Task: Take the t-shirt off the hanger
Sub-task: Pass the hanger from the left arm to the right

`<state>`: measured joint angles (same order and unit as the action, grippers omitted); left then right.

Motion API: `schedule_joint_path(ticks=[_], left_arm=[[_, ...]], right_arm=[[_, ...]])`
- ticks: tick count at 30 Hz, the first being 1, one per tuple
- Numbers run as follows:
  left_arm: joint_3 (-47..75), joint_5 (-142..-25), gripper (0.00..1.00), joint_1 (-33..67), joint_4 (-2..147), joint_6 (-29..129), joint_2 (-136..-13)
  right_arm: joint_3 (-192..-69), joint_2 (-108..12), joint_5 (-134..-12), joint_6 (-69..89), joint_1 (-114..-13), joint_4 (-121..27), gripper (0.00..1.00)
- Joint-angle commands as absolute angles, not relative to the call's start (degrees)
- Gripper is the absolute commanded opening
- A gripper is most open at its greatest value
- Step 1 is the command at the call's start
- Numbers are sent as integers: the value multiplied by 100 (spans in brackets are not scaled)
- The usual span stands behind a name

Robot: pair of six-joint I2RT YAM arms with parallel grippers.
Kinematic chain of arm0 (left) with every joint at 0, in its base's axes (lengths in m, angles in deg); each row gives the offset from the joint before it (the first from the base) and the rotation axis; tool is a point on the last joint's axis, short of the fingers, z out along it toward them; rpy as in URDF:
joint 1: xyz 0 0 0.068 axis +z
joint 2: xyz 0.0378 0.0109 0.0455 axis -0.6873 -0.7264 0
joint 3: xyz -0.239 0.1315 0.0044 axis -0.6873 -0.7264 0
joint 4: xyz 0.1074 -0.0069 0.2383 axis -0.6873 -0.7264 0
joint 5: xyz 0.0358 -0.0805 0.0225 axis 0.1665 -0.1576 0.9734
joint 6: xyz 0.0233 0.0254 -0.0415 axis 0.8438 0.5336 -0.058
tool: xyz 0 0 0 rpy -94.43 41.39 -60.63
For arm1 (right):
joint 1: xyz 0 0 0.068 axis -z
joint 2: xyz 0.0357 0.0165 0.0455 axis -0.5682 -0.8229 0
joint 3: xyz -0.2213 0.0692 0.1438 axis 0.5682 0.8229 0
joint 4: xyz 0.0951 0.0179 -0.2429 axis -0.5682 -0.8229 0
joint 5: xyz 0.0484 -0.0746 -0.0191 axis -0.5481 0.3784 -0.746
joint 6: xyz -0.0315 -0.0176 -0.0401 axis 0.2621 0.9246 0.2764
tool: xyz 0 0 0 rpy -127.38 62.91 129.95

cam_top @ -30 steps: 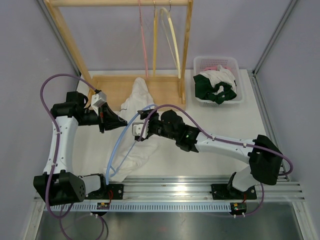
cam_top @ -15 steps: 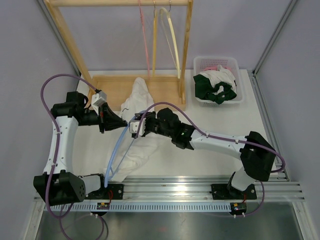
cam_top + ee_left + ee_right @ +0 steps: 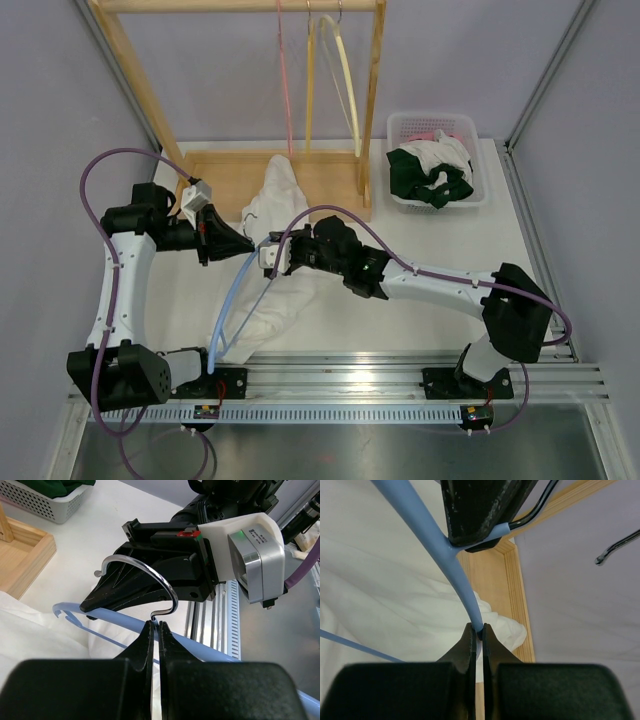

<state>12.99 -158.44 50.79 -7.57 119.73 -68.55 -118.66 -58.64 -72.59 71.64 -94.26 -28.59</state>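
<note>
A white t-shirt [image 3: 270,300] lies crumpled on the table, stretching from the wooden rack base toward the near rail. A light blue hanger [image 3: 232,300] with a metal hook [image 3: 145,575] runs along the shirt's left side. My left gripper [image 3: 247,243] is shut on the neck of the hook [image 3: 156,625], just above the blue bar [image 3: 210,655]. My right gripper [image 3: 266,252] is shut on the hanger's blue arm [image 3: 479,629], right beside the left fingers [image 3: 480,510]. White cloth [image 3: 380,595] lies under the arm.
A wooden rack [image 3: 240,6] stands at the back with pink and cream hangers [image 3: 345,70] on its bar; its base [image 3: 230,175] is beside the shirt. A white basket [image 3: 437,160] of dark green and white clothes sits at the back right. A metal rail [image 3: 340,380] edges the front.
My right gripper moved slightly left toward the left gripper and closed onto the blue hanger arm. The left arm has held still.
</note>
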Motion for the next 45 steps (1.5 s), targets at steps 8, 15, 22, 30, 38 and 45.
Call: schedule_joint_path(ticks=[8, 15, 22, 30, 38, 45], left_arm=[[1448, -16465, 17, 5071, -1834, 12034, -6822], [1439, -16421, 45, 5063, -1834, 12087, -6840], [1562, -16245, 76, 5071, -1826, 12131, -6919], [1379, -15535, 91, 5071, -362, 10500, -6867], [-210, -12931, 97, 4957, 4331, 6957, -4952], [102, -12133, 99, 4659, 3757, 7270, -4739]], right_arm=[[-11942, -5488, -6628, 7471, -9518, -2859, 0], [-11864, -5461, -6048, 7690, -9658, -2833, 0], [-11740, -5330, -5188, 7954, -9746, -2894, 0], [-11776, -5479, -4412, 8262, -9975, -2859, 0], [-11653, -5295, -4403, 8280, -10045, -2789, 0], [-11731, -5338, -4228, 8297, -10089, -2850, 0]])
